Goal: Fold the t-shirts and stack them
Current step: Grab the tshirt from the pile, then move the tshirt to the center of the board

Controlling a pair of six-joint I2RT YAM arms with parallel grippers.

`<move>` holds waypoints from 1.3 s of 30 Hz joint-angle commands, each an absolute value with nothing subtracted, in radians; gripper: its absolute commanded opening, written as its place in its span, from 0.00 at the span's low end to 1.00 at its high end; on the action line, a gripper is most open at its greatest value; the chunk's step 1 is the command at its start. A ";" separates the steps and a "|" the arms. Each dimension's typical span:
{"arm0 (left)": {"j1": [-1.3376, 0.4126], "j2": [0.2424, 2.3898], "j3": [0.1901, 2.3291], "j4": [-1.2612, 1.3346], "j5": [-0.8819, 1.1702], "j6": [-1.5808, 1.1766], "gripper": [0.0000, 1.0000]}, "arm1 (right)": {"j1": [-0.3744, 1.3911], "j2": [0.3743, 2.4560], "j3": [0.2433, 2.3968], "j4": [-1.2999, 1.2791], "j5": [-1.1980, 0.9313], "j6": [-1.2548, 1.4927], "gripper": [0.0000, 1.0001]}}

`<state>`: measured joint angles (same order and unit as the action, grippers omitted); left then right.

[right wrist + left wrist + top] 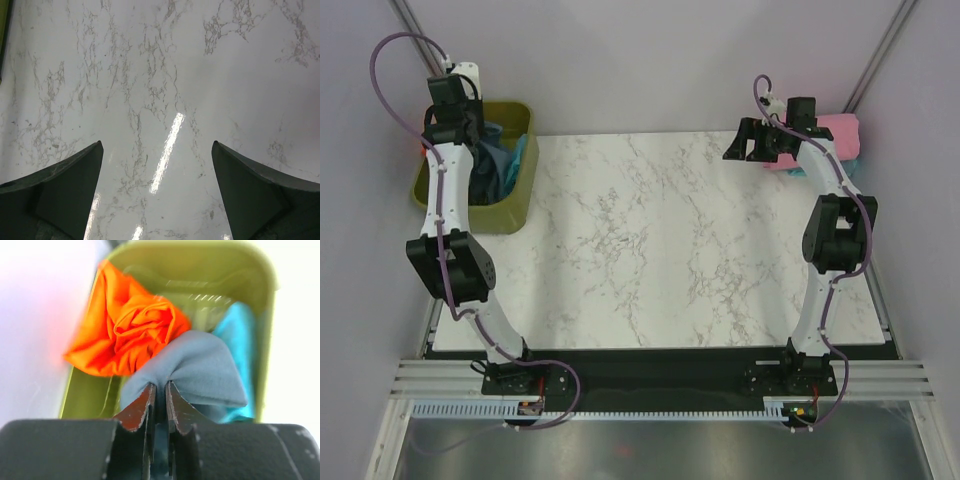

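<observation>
My left gripper (160, 386) is shut on a fold of the slate blue-grey t-shirt (197, 367), over the olive-green bin (510, 205) at the table's far left. An orange-red t-shirt (127, 327) lies crumpled in the bin to the left of the grey one, and a teal t-shirt (242, 335) lies to its right. In the top view the left gripper (460, 125) sits above the bin and teal cloth (510, 165) shows inside. A pink t-shirt (838, 135) lies folded at the far right on a teal one. My right gripper (752, 145) is open and empty above bare marble (160, 100).
The white marble tabletop (660, 240) spans the space between the arms. The bin stands at its far left corner, the folded stack at its far right edge. Grey walls and metal frame posts enclose the back and sides.
</observation>
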<state>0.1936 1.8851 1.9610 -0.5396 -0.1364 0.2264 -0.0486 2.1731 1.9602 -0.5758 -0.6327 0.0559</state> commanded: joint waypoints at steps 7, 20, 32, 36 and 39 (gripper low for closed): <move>0.103 1.733 2.160 -0.503 -0.005 0.146 0.02 | -0.046 2.014 1.911 -0.541 -0.491 0.038 0.98; -0.147 1.631 2.276 -0.500 0.271 0.140 0.02 | -0.046 1.728 1.779 -0.557 -0.416 0.008 0.98; -0.160 1.396 1.803 -0.551 0.592 0.064 0.79 | -0.046 1.474 1.672 -0.621 -0.474 -0.018 0.98; -0.160 1.341 1.577 -0.574 0.640 0.026 0.81 | -0.046 1.471 1.635 -0.614 -0.531 0.046 0.98; -0.158 1.306 1.409 -0.578 0.530 -0.084 0.79 | -0.038 1.511 1.608 -0.615 -0.641 0.060 0.98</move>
<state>-0.1593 1.3193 1.5333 -0.5377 0.5705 0.0402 -0.0479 1.4746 1.6402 -0.6064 -0.5293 0.0265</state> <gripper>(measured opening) 0.799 0.979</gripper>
